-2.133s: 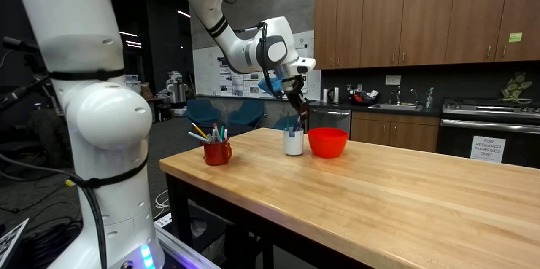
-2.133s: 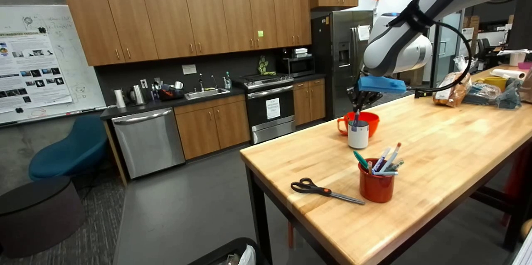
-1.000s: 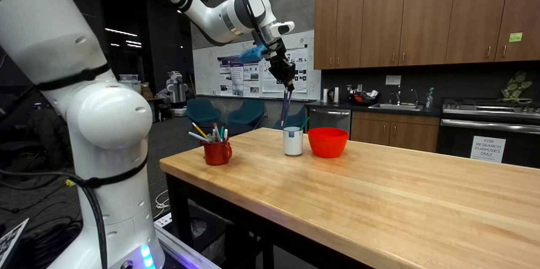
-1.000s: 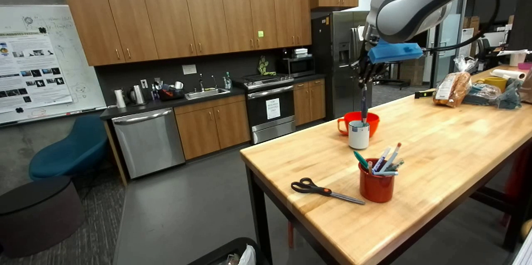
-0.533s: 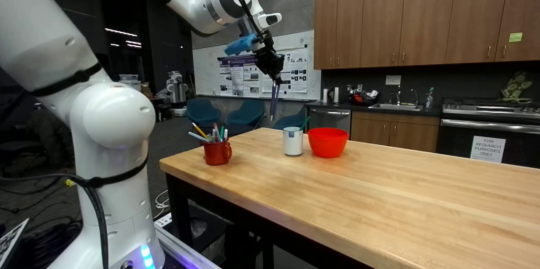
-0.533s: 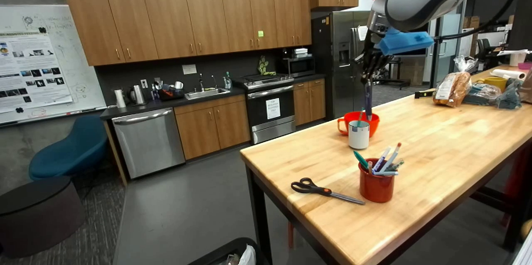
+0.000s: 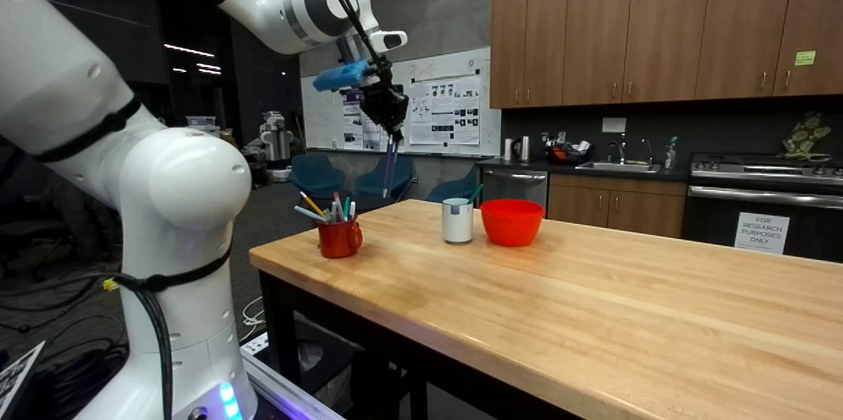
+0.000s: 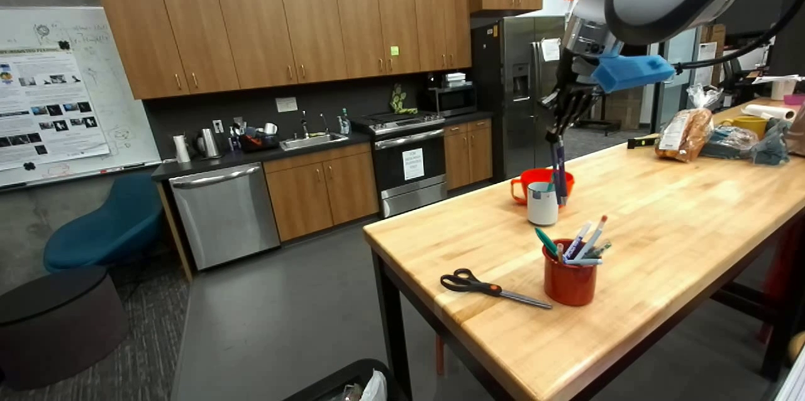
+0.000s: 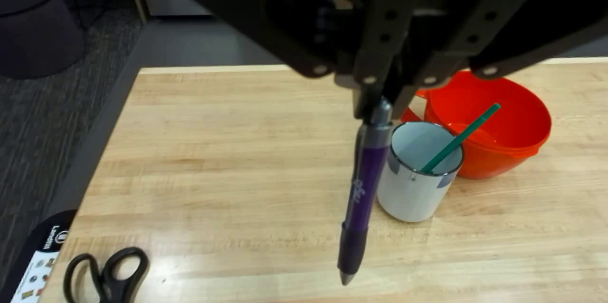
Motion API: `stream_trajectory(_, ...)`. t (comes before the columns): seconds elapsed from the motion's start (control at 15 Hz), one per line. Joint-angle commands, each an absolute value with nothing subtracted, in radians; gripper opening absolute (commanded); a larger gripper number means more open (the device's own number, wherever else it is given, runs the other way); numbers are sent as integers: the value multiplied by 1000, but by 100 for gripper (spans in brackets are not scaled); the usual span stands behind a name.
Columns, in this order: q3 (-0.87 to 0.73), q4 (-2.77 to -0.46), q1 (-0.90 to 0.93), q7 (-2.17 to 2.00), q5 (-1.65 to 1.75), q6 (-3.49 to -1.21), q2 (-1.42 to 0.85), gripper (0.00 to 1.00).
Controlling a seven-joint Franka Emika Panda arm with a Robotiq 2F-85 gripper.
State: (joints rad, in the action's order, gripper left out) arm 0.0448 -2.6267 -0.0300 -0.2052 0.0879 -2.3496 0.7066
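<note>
My gripper [image 9: 383,108] is shut on the top end of a purple pen [image 9: 365,189], which hangs tip down above the wooden table. The gripper also shows in both exterior views [image 7: 395,135] [image 8: 555,136], with the pen [image 7: 390,173] below it. A white mug [image 9: 411,196] stands on the table beside the pen in the wrist view. A green stick [image 9: 460,139] leans inside the mug. A red bowl [image 9: 498,165] with a handle stands close behind the white mug. A red mug [image 7: 339,240] full of pens and pencils stands near the table's end.
Black-handled scissors [image 8: 478,286] lie on the table beside the red mug. A bread bag [image 8: 685,134] and other bags sit farther along the table. A black bin [image 8: 314,391] stands below the table's end. Counters and a sink [image 7: 619,168] are behind.
The gripper has lifted the purple pen out of the white mug and carried it away, toward the robot's base, then slightly down. The green stick now leans the other way in the mug.
</note>
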Motion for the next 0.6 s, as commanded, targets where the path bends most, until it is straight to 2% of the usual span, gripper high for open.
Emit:
stream_trajectory(0.0, 52, -2681, 4, -163, 48, -2314, 781, 2)
stream_trajectory(0.53, 75, -2733, 72, -140, -6, -2237, 881, 2)
